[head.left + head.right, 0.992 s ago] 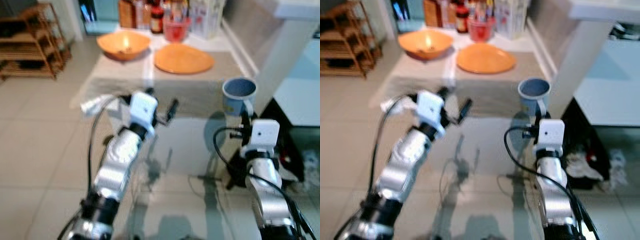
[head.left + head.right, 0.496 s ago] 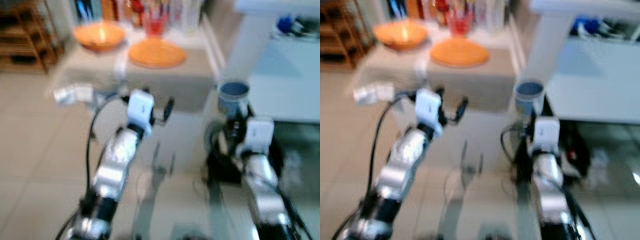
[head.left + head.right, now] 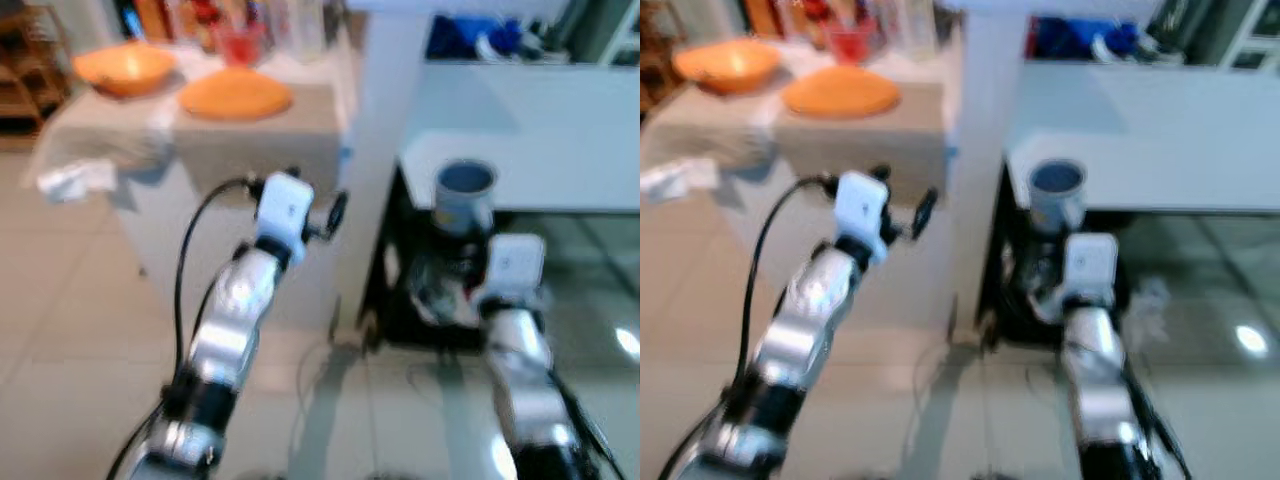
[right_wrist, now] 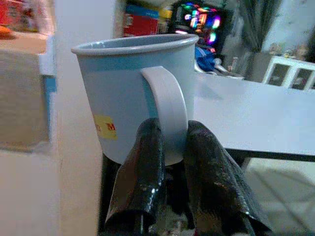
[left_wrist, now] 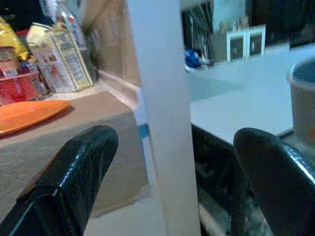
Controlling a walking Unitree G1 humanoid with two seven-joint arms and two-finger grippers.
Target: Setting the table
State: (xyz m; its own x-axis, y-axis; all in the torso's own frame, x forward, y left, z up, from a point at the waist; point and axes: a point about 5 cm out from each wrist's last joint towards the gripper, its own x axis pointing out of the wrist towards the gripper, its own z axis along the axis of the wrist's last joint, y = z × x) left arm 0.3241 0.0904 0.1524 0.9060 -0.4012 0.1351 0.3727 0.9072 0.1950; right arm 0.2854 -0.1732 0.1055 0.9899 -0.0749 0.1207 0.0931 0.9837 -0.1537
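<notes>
The right claw is closed on the handle of the pale blue enamel mug, one black finger on each side of the loop; the mug stands upright above the fingers, its mouth upward and its long axis vertical. Its inside is seen only as a dark hollow in the head views, so whether it holds anything cannot be told. The white bench lies directly ahead of and just beyond this claw, so the right arm is the nearer one for setting the mug down. The left claw is wide open and holds nothing, its two fingers standing to either side of a white pillar ahead of it. Beyond and to the left of the left claw, the cloth-covered bench carries an orange flat plate and an orange bowl; the bowl's contents are too blurred to make out
</notes>
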